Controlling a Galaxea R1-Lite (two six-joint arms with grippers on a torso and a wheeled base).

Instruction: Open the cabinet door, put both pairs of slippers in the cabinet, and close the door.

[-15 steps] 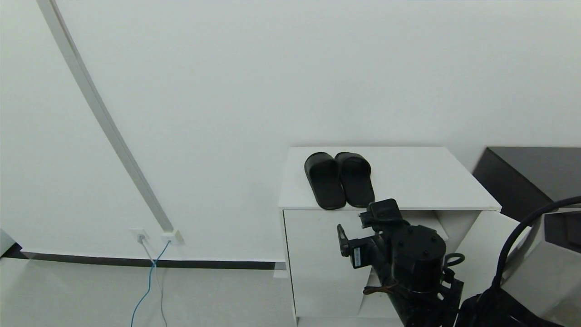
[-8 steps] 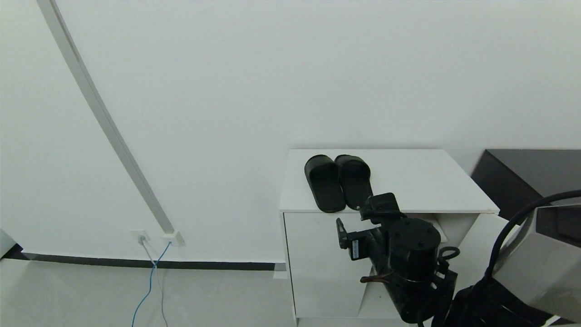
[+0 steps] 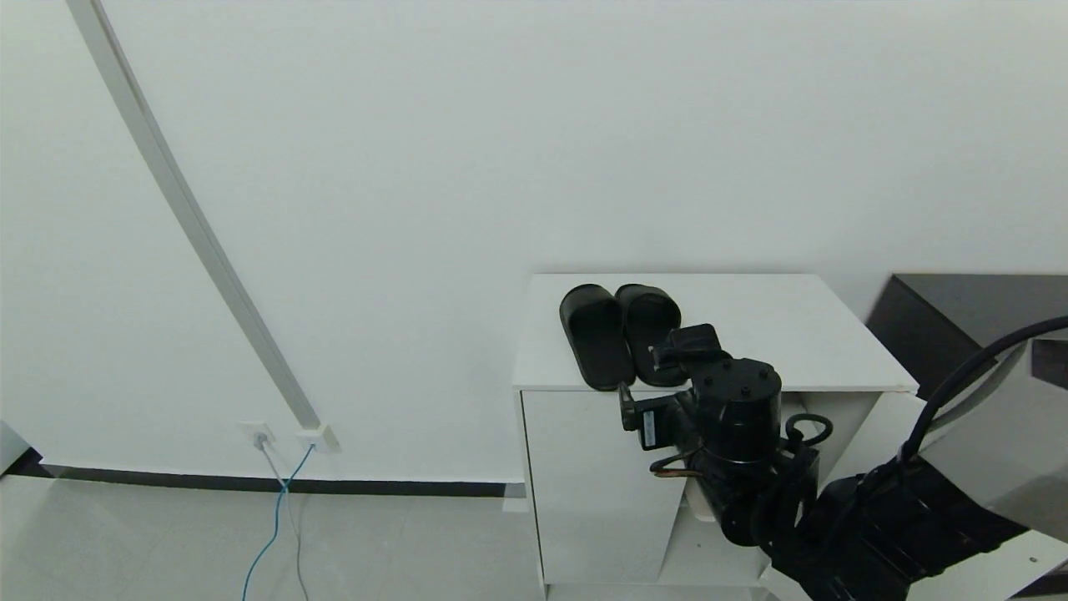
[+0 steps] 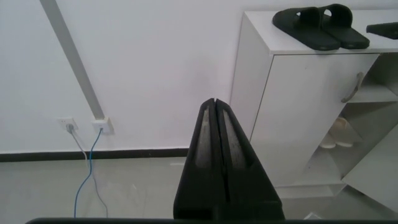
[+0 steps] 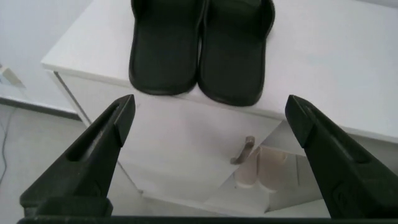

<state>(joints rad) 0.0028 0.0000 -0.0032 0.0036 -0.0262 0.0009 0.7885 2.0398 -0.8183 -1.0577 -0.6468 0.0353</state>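
Note:
A pair of black slippers [image 3: 622, 334] lies side by side on the white cabinet's top [image 3: 776, 334], near its front left edge. My right gripper [image 5: 209, 106] is open, its fingers spread wide, hovering just in front of and slightly above the black slippers [image 5: 202, 43]. My right wrist [image 3: 734, 401] sits at the cabinet's front edge. The cabinet's right side is open, and a pale pair of slippers [image 5: 267, 168] rests on a shelf inside, beside a door handle [image 5: 244, 151]. My left gripper [image 4: 215, 109] is shut and empty, off to the cabinet's left with the black slippers [image 4: 320, 18] farther off.
The cabinet's left door panel [image 3: 592, 484] is closed; the opened door [image 3: 876, 451] swings out on the right. Dark furniture [image 3: 968, 317] stands right of the cabinet. Wall sockets with cables [image 3: 284, 438] and a slanted wall trunking [image 3: 192, 217] are on the left, above bare floor.
My right arm has risen and moved forward, bringing its gripper from in front of the door up to the black slippers at the cabinet's top edge. The slippers have not moved.

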